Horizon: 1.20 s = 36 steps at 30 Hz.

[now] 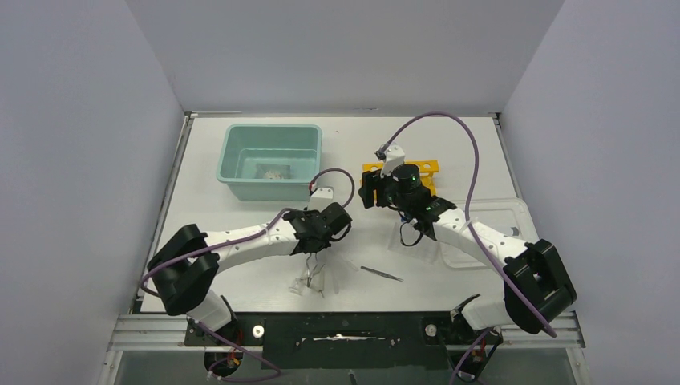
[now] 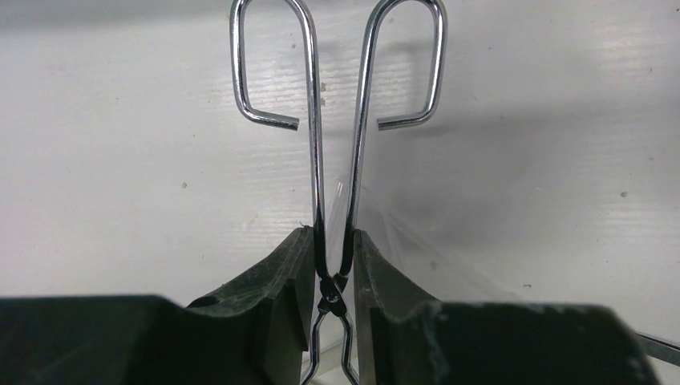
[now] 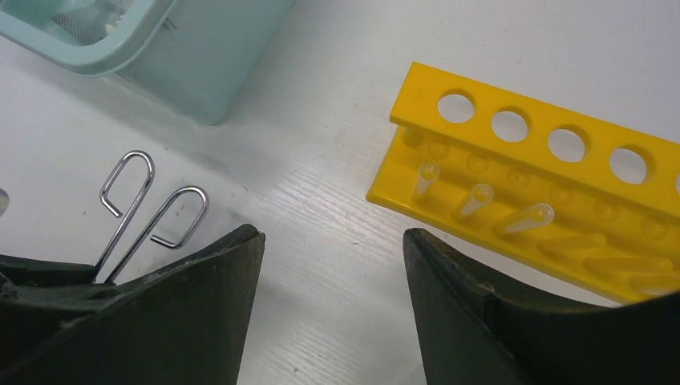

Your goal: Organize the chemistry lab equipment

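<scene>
My left gripper (image 2: 333, 241) is shut on the metal scissor-like forceps (image 2: 317, 160), clamping both arms just above the pivot; the two handle loops stick out ahead of the fingers. In the top view the left gripper (image 1: 314, 253) is over the front middle of the table, with the forceps (image 1: 313, 268) under it. Clear droppers (image 1: 307, 282) lie just below. Thin metal tweezers (image 1: 381, 273) lie to the right. My right gripper (image 3: 333, 233) is open and empty beside the yellow tube rack (image 3: 545, 152). The forceps' loops (image 3: 136, 204) show at its left.
The teal tub (image 1: 273, 160) stands at the back left with a bag of white discs (image 1: 273, 171) inside. The yellow rack (image 1: 409, 170) holds clear tubes lying in it. A translucent lid (image 1: 489, 233) lies at the right under the right arm.
</scene>
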Tool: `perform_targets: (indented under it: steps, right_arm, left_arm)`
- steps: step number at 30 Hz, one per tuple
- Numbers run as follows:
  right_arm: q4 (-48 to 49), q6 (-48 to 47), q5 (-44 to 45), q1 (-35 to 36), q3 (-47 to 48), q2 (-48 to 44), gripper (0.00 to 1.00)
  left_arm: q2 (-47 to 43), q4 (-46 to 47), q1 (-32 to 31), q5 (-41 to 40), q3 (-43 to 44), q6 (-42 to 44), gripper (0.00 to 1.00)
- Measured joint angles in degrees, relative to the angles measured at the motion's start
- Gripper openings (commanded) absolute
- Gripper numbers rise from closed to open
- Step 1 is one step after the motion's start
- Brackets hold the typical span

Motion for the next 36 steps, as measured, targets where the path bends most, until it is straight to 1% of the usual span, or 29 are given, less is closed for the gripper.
perform_targets:
  steps: [4,7,9,10,12,14,19,24,28,31,36]
  right_arm:
    - [0.0,0.22,-0.33,-0.11,0.11,0.0,0.65]
    - [0.09,0.94,-3.74,-1.29,0.15,0.0,0.68]
    - [0.57,1.92,-7.26,-2.89,0.17,0.0,0.81]
    - [0.85,2.43,-9.22,-3.74,0.26,0.0,0.86]
    - [1.42,3.3,-12.85,-4.94,0.72,0.0,0.91]
    - [2.73,4.2,-16.55,-5.97,1.31,0.0,0.93]
    - [7.87,7.61,-26.14,-6.08,1.42,0.0,0.94]
    - [15.98,11.98,-34.62,-5.92,1.42,1.09,0.93]
    - [19.1,14.27,-36.96,-5.29,1.4,2.82,0.92]
    - [20.09,15.26,-37.42,-5.16,1.4,3.72,0.92]
    - [21.27,16.81,-37.48,-5.18,1.27,4.98,0.91]
  left_arm:
    - [-0.7,0.0,0.94,0.0,0.52,1.36,0.18]
    - [-2.95,1.84,2.05,0.17,-0.22,3.54,0.15]
    - [-5.73,5.14,2.91,0.63,-2.19,4.92,0.13]
    - [-7.21,6.62,3.39,0.98,-3.34,5.57,0.11]
    - [-9.88,9.38,4.48,1.75,-5.55,6.64,0.1]
    - [-11.98,12.0,5.4,2.36,-7.48,7.96,0.1]
    - [-15.5,17.81,5.7,3.65,-10.16,11.17,0.1]
    - [-19.78,25.29,5.68,5.62,-13.03,13.38,0.1]
    - [-23.12,29.77,5.68,6.56,-15.21,13.99,0.1]
    - [-23.61,31.95,5.68,6.8,-15.26,14.67,0.1]
    - [-23.61,32.85,5.7,6.88,-15.26,15.04,0.09]
